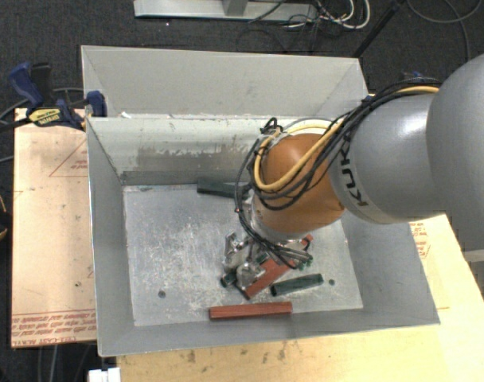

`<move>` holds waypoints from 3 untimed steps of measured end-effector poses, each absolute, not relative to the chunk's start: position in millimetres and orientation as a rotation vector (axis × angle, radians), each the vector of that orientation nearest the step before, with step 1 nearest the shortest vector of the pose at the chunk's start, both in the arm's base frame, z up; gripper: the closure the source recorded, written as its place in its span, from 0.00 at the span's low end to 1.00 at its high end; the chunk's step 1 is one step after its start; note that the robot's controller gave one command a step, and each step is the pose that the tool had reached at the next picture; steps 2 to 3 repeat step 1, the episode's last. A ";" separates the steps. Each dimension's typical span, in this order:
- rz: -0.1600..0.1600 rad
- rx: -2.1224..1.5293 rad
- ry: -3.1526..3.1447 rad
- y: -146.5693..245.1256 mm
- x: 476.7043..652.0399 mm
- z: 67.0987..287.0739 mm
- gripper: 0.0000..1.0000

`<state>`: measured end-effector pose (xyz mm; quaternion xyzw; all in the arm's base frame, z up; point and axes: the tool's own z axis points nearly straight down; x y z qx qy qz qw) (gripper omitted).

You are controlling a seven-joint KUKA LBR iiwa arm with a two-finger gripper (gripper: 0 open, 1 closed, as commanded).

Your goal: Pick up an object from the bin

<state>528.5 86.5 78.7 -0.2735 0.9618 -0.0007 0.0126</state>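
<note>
Jaw spacing cannot be told: the gripper (pixel 243 263) points down into a small heap of things, and its metal tip merges with the pieces around it, so whether anything is clamped is likewise unclear. Gripper position: low over the front-centre part of the bin (pixel 166 237) floor, at or very near the heap. Nearest things: a reddish-brown block (pixel 267 275), lying tilted just to the right of the tip and apparently touching it, and a short dark green marker (pixel 299 284) just beyond that block, towards the right wall. Darker small pieces lie under and to the left of the tip; their kind cannot be made out. Apart from the heap, a long red-brown bar (pixel 250 311) lies flat, near and roughly parallel to the front wall, and a dark green piece (pixel 216 188) lies against the foot of the back wall, partly covered by the wrist. Above the gripper sits the rounded orange cover (pixel 294 185), looped with yellow and black cables (pixel 262 165); it and the grey arm (pixel 417 153), entering from the right, hide the right rear part of the floor and the upper part of the heap. Left half of the floor: bare scratched metal.
</note>
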 end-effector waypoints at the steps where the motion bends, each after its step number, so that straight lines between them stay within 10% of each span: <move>1: 0.002 -0.854 3.020 59.2 532.4 203.2 1.00; 3: 0.002 -0.854 3.020 59.2 532.4 203.2 1.00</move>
